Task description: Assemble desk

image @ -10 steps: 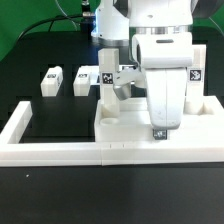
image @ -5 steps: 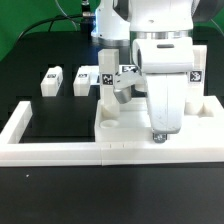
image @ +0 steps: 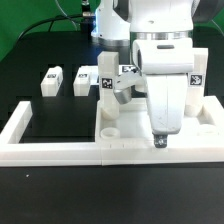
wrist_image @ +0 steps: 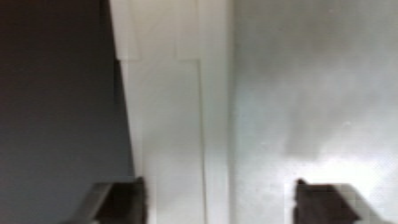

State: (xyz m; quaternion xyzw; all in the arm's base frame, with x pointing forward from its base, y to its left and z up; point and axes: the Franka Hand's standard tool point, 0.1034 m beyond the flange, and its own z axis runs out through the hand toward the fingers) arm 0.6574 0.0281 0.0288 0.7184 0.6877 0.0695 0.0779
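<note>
The white desk top (image: 125,125) lies in a corner of the border wall, with a round socket showing at its front. My gripper (image: 160,142) reaches down to its front middle part. In the wrist view the gripper (wrist_image: 221,202) is open. Its dark fingertips (wrist_image: 116,200) stand wide apart over the top's pale rim (wrist_image: 169,100) and floor (wrist_image: 294,100), with nothing held between them. One white tagged leg (image: 104,88) stands upright at the top's back left. Two more legs (image: 50,80) (image: 84,80) lie on the black table to the exterior view's left.
The long low white border wall (image: 60,150) runs along the front and up the left side. Another tagged white piece (image: 126,72) sits tilted behind the arm. The black table (wrist_image: 54,100) shows beside the rim in the wrist view.
The jaws have come apart from shut to open. The gripper has stayed at the same height over the desk top. The legs on the table have not moved.
</note>
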